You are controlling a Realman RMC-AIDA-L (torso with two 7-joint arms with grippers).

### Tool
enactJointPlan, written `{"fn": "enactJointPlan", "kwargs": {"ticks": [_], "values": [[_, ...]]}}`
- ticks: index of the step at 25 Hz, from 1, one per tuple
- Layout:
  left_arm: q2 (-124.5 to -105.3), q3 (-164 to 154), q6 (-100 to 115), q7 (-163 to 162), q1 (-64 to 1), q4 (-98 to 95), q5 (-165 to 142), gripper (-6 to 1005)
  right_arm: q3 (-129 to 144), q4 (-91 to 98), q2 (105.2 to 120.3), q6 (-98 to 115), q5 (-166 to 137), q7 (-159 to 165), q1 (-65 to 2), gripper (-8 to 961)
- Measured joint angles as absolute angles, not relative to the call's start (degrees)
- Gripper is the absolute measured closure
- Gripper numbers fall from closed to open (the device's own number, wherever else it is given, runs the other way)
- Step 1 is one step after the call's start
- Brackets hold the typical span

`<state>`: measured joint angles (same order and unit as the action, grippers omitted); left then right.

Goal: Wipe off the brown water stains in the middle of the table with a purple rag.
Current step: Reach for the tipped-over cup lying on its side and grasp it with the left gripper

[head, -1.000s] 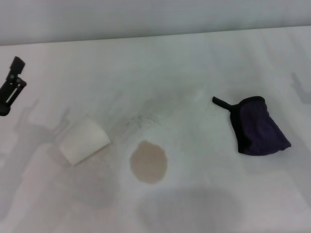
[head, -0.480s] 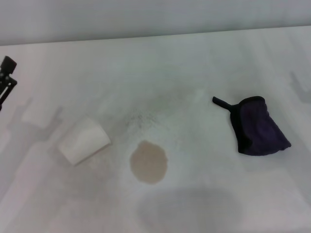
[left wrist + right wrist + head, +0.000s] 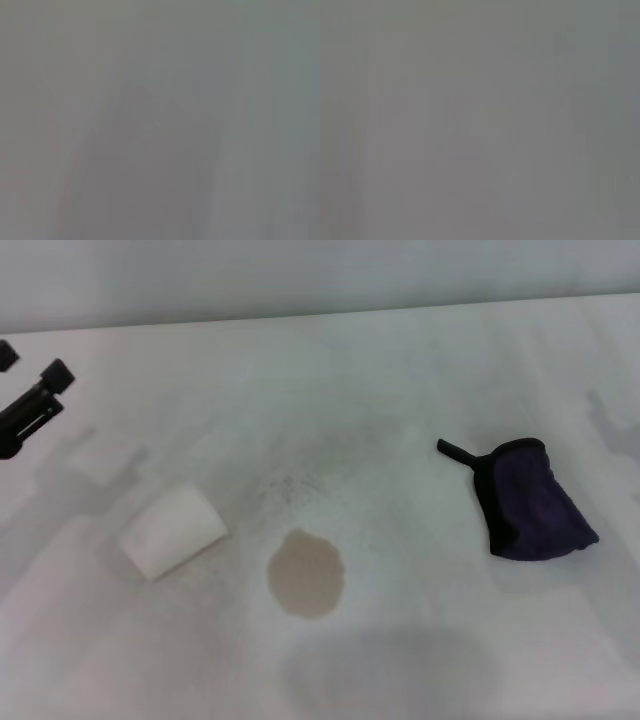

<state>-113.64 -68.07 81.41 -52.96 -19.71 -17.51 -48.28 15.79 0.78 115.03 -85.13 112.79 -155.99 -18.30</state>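
The brown water stain (image 3: 306, 573) is a pale tan roundish blot on the white table (image 3: 360, 370), near the front middle. The purple rag (image 3: 530, 502) lies crumpled to the right of it, with its black loop tab pointing left. My left gripper (image 3: 30, 365) hangs over the table's far left edge, well away from the stain and the rag. Its two black fingertips stand apart and hold nothing. My right gripper is out of view. Both wrist views show only a plain grey blur.
A white paper cup (image 3: 172, 531) lies on its side just left of the stain. A faint grey speckled smudge (image 3: 290, 485) sits behind the stain. The back wall runs along the table's far edge.
My left gripper drew towards the left edge, then turned and sank, so both fingertips now show apart. The cup, stain and rag have not moved.
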Motion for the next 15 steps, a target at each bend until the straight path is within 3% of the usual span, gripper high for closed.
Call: {"fn": "enactJointPlan", "kwargs": {"ticks": [10,15], "values": [[-107.75,-66.25,74.77,-87.46,-18.84,-40.25,-72.03,125,15.68,1.31,115.05,-84.21,113.0,-155.94,-18.72,96],[-107.29,-61.9,76.0,-104.39,-19.81,-52.46,-92.19,126,15.54,1.62,115.05,-80.81,113.22,-156.07,-20.38,96]]}}
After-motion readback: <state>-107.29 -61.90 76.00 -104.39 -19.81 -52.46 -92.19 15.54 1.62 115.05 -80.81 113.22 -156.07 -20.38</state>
